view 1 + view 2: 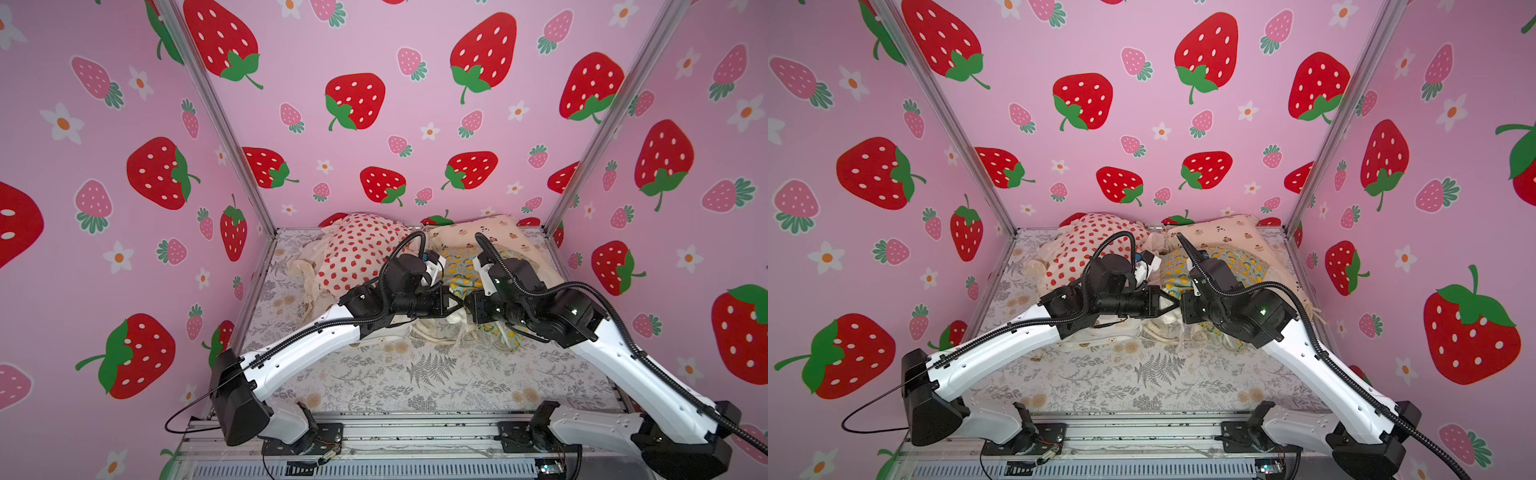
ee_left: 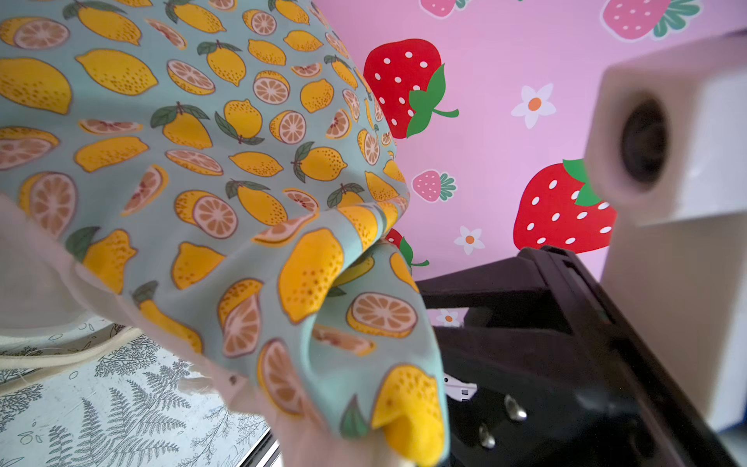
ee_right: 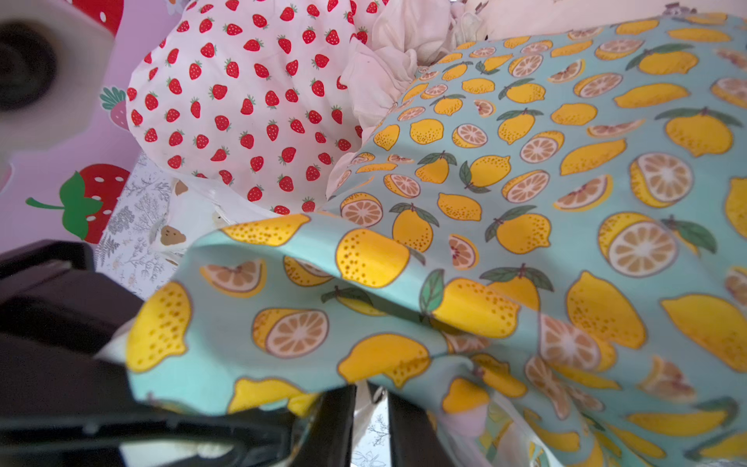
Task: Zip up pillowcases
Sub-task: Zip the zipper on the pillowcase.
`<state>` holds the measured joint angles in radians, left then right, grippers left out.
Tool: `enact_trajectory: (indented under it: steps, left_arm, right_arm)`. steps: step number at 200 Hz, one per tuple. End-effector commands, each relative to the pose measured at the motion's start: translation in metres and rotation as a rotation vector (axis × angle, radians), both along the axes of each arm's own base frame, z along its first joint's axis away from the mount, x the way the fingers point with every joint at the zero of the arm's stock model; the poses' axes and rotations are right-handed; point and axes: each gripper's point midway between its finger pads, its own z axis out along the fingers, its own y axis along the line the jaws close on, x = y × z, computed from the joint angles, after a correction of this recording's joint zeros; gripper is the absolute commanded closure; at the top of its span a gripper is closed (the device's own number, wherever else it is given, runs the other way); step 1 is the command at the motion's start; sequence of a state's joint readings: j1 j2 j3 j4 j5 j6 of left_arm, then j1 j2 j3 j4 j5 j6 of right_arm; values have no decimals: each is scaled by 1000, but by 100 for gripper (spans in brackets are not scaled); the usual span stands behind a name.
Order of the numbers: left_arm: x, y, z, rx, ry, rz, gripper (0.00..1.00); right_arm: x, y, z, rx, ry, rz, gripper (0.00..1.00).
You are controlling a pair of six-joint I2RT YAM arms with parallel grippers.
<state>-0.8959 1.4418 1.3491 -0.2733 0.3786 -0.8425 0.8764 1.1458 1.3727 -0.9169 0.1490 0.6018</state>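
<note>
The mint lemon pillowcase (image 1: 457, 266) lies right of centre, and its near edge is lifted between both grippers. My left gripper (image 1: 457, 305) is shut on a fold of that lemon fabric (image 2: 315, 283), which drapes over and hides its jaws. My right gripper (image 3: 370, 424) faces it tip to tip. Its two dark fingers stand a narrow gap apart under the lemon pillowcase's edge (image 3: 384, 356), with a small pale piece in the gap. The strawberry pillowcase (image 1: 357, 253) lies back left and the bear pillowcase (image 1: 498, 230) back right. Part of the cookie pillowcase (image 3: 174, 236) shows beneath.
The grey fern-print sheet (image 1: 428, 370) covers the table. Pink strawberry walls (image 1: 374, 104) close in the left, back and right sides. Cream ruffles (image 1: 432, 332) trail in front of the pillowcases. The arm bases sit on the metal rail (image 1: 415, 436) at the front.
</note>
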Motion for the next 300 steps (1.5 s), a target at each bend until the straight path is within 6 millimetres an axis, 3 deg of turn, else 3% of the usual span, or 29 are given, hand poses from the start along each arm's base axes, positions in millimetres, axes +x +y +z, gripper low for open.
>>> enact_trajectory:
  steps: [1, 65, 126, 226, 275, 300]
  left_arm:
    - [-6, 3, 14, -45, -16, -18, 100]
    - [-3, 7, 12, -45, -12, -4, 100]
    - [-1, 10, 13, -49, -8, 7, 100]
    - [14, 41, 28, -85, -24, 97, 100]
    - [30, 61, 37, -93, -43, 162, 100]
    - [44, 74, 42, -95, -57, 218, 100]
  right_arm:
    - [2, -6, -2, -5, -5, -23, 83]
    - [3, -16, -2, -46, -21, -45, 90]
    - [1, -12, 3, -18, -22, -22, 97]
    - [-25, -17, -13, 27, 159, -44, 100]
    - [-36, -25, -23, 64, 224, -65, 100]
    - [-43, -23, -38, 96, 281, -64, 100]
